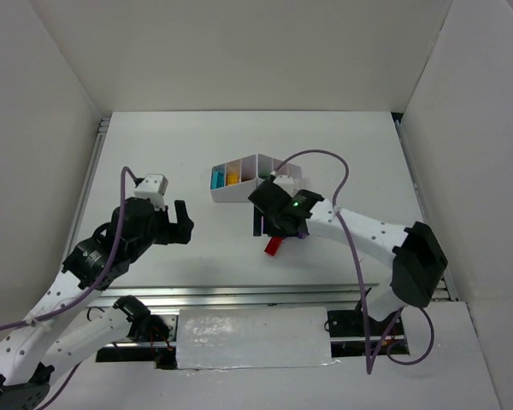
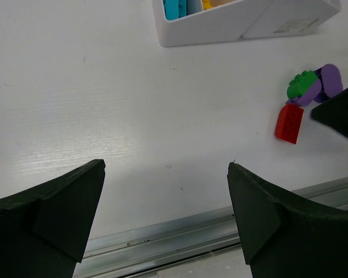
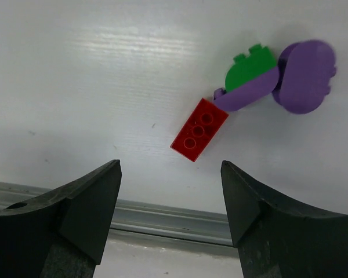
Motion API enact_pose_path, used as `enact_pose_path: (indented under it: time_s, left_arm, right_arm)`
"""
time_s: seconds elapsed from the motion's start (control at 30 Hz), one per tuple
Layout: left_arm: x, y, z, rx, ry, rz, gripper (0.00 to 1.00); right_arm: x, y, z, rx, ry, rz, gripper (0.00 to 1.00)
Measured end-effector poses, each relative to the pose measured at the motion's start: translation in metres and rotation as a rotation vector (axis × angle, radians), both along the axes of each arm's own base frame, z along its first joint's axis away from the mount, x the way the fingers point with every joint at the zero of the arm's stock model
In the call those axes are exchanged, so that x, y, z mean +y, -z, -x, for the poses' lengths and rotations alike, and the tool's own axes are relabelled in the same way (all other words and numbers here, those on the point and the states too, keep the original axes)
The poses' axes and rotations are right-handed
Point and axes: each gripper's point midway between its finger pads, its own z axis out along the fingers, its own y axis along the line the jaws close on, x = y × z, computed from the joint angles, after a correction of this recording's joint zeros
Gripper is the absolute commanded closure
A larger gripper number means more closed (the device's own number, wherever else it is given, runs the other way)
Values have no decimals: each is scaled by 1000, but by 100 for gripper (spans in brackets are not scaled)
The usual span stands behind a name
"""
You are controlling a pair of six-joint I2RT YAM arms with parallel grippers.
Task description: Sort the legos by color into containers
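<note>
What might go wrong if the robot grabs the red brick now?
1. The red brick lies slanted to the open right gripper, so it may twist or slip out when the fingers close.
2. Its corner sits right by the purple piece and the green brick, so those could get bumped or dragged along.
3. The metal rail is near, so a shove might send the brick there.

Right tool (image 3: 169, 168): jaws parted, nothing between them, hovering over the white tabletop (image 3: 75, 75). Red lego (image 3: 199, 130) lies flat, hollow underside up, just past the fingertips. Its far corner touches a purple bar (image 3: 246, 95) with a green lego (image 3: 250, 66) against it; round purple piece (image 3: 304, 75) alongside. Metal rail (image 3: 162, 217) along the tabletop edge.
</note>
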Motion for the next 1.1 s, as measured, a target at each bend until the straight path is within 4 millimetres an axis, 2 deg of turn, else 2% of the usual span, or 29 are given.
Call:
enact_pose_path:
  time_s: [0.13,0.2,0.43,0.57,0.7,0.73,0.8,1.1]
  left_arm:
    - [3,-12,4,-45,-1,31,1]
    - [3,-13,5,-48,0,33,0]
    - [0,-10,6,-40,12,28,1]
    - [-2,-9,7,-39,22,28,1]
    - [-5,-10,9,-43,38,31,0]
    - [-5,-10,9,-44,40,32,1]
    - [-6,-10,9,-44,42,32,1]
    - [-7,-9,9,-38,46,30,1]
  right_arm:
    - [2,51,14,90,54,90,25]
    - [0,67,17,110,89,123,25]
    - [0,97,11,126,151,174,25]
    - [1,118,11,152,170,203,29]
    - [5,124,6,143,182,184,40]
    - [6,124,4,138,185,177,50]
    - [8,125,2,129,187,161,60]
    - [19,123,6,123,143,135,78]
